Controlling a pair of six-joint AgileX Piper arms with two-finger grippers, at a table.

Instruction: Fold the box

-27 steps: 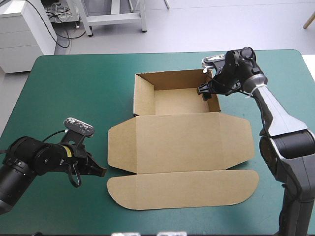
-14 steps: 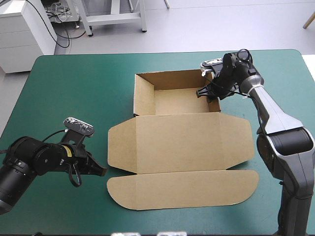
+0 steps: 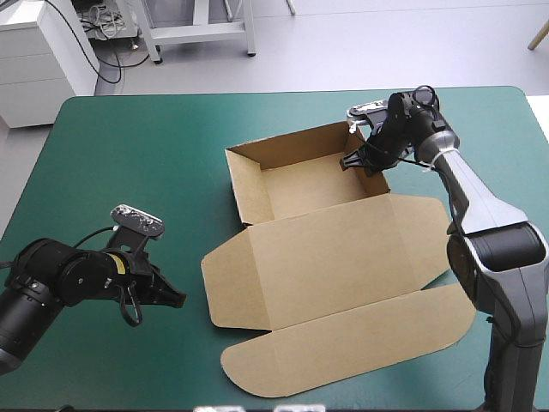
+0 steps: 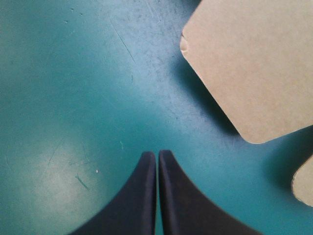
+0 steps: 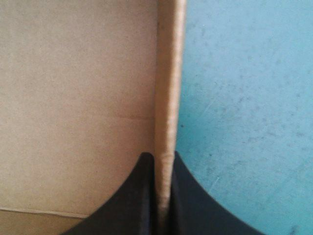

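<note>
High view: brown box [image 3: 334,249] — open tray, walls raised, lid flat.

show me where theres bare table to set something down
Widest bare patch: teal-green cover between the far-left corner and the left wall of the box. A narrower strip lies along the far edge behind it. Crowded: near side, with the lid and left gripper; right gripper clamps the right wall.

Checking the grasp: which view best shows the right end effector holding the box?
Right wrist view: the right end effector pinches the box wall. High view shows it small; left wrist only lid flaps.
</note>
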